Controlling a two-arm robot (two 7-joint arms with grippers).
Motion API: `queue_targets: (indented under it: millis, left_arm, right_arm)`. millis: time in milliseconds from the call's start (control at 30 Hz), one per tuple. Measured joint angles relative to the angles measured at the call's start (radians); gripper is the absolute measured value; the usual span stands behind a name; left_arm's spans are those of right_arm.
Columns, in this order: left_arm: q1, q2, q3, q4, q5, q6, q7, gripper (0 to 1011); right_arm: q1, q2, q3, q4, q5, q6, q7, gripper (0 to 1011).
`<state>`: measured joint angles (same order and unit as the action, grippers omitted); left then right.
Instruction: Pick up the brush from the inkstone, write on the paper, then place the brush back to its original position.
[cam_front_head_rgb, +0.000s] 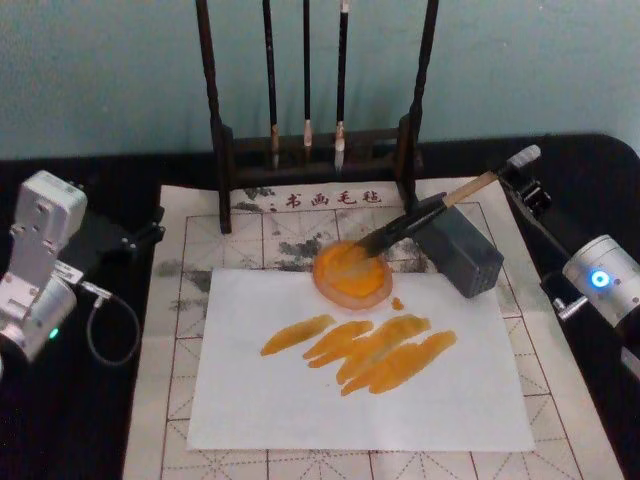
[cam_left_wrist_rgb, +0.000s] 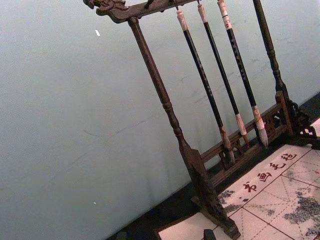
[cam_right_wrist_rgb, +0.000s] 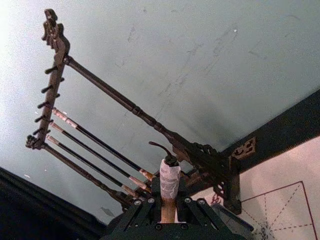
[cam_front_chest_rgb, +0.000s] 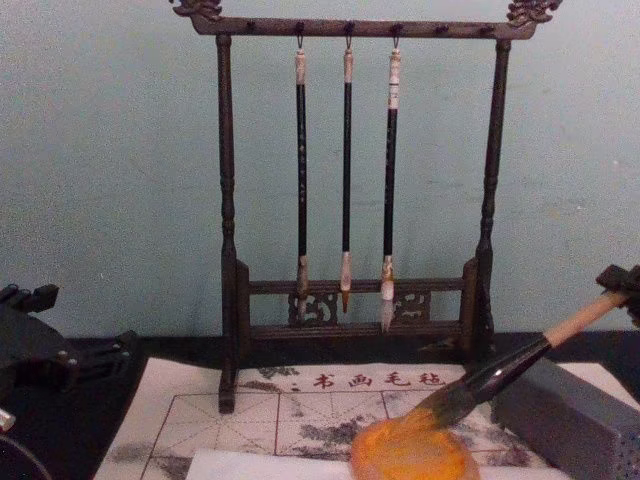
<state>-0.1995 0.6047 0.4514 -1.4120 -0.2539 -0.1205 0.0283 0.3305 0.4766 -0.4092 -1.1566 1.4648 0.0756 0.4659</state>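
The brush (cam_front_head_rgb: 420, 215) slants down from the right, its dark tuft resting in the round orange inkstone (cam_front_head_rgb: 350, 275). My right gripper (cam_front_head_rgb: 505, 176) is shut on the tan upper end of the handle; the right wrist view shows the fingers (cam_right_wrist_rgb: 142, 212) clamped round the brush (cam_right_wrist_rgb: 169, 186). In the chest view the brush (cam_front_chest_rgb: 500, 375) runs from the right gripper (cam_front_chest_rgb: 620, 290) down to the inkstone (cam_front_chest_rgb: 412, 455). The white paper (cam_front_head_rgb: 450, 400) lies in front of the inkstone and carries several orange strokes (cam_front_head_rgb: 380, 350). My left gripper (cam_front_head_rgb: 135, 238) is parked at the table's left, away from everything.
A grey rectangular block (cam_front_head_rgb: 465, 252) sits just right of the inkstone, under the brush handle. A dark wooden rack (cam_front_head_rgb: 225, 150) with three thin hanging brushes (cam_front_head_rgb: 306, 80) stands at the back. The gridded cream mat (cam_front_head_rgb: 170, 330) lies under the paper.
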Motion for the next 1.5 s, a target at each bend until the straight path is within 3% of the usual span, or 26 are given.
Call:
queue_targets:
  millis: [767,1500]
  left_arm:
    - [0.0,0.0,0.0,0.0,0.0,0.0,0.0,1001]
    - [0.0,0.0,0.0,0.0,0.0,0.0,0.0,1001]
  right_arm:
    - [0.018,-0.039,0.016,0.065,-0.071,0.017,0.016,177]
    - [0.02,-0.053,0.034,0.08,-0.086,0.034,0.016,177]
